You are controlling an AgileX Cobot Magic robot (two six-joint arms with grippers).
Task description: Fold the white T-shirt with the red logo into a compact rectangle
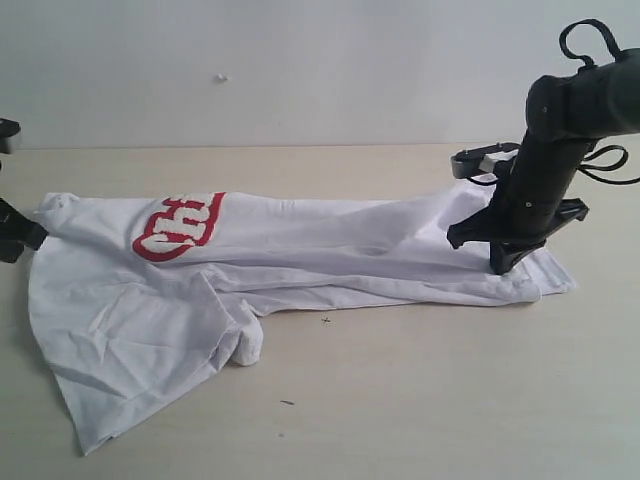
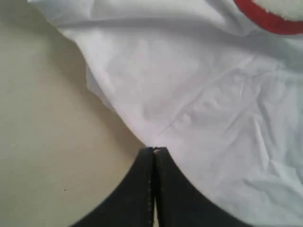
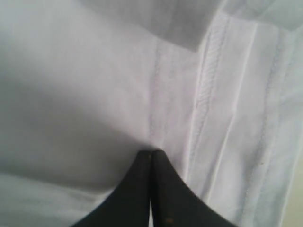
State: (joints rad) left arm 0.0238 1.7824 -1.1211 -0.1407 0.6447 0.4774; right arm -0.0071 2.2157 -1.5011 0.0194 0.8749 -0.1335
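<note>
Shows T-shirt (image 1: 300, 250) stretched lengthwise across table (image 1: 450, 400), wrinkled and partly doubled over on itself, one loose flap spreading toward the near left. Places logo (image 1: 180, 228) on the upper layer toward the left end, red outline around white filling, its upper part lost at a fold. Catches only a red arc of logo (image 2: 270, 21) in the left wrist view.

Locates left gripper (image 1: 30, 235) at the far left of the exterior view, at the shirt's left corner. Presents left gripper (image 2: 154, 150) up close with jaws pressed fully together, tips empty above the cloth's edge.

Locates right gripper (image 1: 498, 265) low at the shirt's right end, cloth tented up to it. Presents right gripper (image 3: 151, 152) with jaws likewise closed tight, pinching cloth just beside a stitched hem (image 3: 206, 90). Sets a plain pale wall (image 1: 300, 70) behind.
</note>
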